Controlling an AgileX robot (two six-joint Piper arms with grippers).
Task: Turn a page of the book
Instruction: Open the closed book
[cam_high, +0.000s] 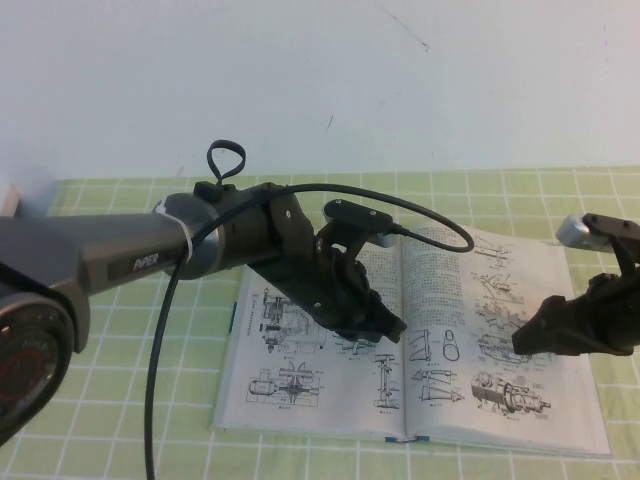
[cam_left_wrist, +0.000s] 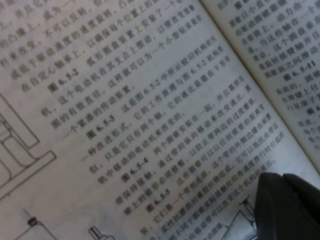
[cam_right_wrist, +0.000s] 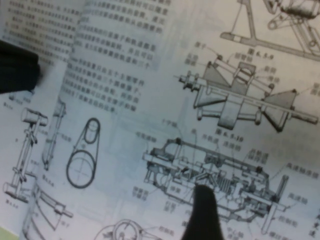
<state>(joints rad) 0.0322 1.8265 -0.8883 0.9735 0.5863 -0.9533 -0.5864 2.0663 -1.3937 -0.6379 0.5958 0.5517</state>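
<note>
The book (cam_high: 300, 350) lies open and flat on the green checked cloth. My left gripper (cam_high: 392, 328) reaches in from the left. Its tips rest low on the left-hand leaf, close to the spine. In the left wrist view its dark fingers (cam_left_wrist: 287, 207) sit together over the printed text. My right gripper (cam_high: 525, 338) hovers at the right side over the right-hand page (cam_high: 470, 300), which lies flat with a text column and machine drawings. In the right wrist view one dark finger (cam_right_wrist: 202, 215) stands over a drawing with printed lines on both sides. It holds nothing.
A black cable (cam_high: 160, 340) loops from the left arm down toward the table's near edge. A pale wall (cam_high: 320, 80) stands behind the table. Green cloth (cam_high: 130, 400) shows to the left of the book and along its near edge.
</note>
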